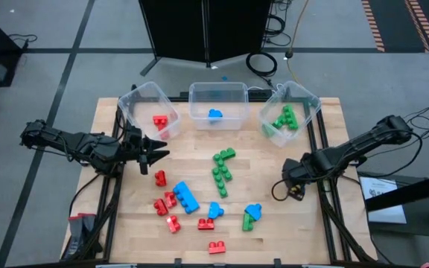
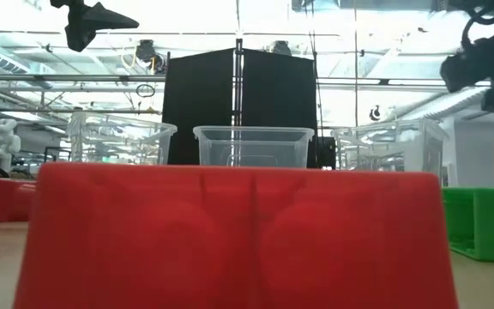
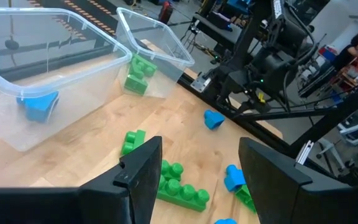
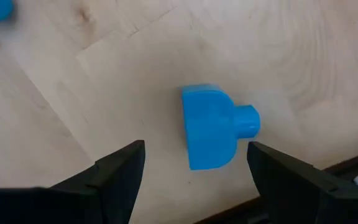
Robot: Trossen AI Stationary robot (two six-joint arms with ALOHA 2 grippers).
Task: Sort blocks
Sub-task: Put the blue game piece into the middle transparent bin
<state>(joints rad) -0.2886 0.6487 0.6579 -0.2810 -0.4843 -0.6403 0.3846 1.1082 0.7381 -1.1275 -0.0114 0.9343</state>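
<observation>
Loose red (image 1: 167, 202), blue (image 1: 186, 197) and green (image 1: 222, 170) blocks lie scattered on the wooden table (image 1: 125, 223). My right gripper (image 1: 293, 182) hangs near the table's right edge, pointing down, open. Below it, a small blue block (image 4: 210, 134) lies flat on the wood, and the fingers stand to either side of it without touching. The same block (image 3: 213, 118) shows in the left wrist view. My left gripper (image 1: 159, 151) is held open and empty above the table's left part, just in front of the left bin (image 1: 147, 104).
Three clear bins stand along the far edge: the left one holds a red block (image 1: 160, 120), the middle bin (image 1: 218, 100) a blue block (image 1: 214, 114), the right bin (image 1: 293, 108) green blocks (image 1: 285, 119). A red block (image 2: 230, 236) fills the low view.
</observation>
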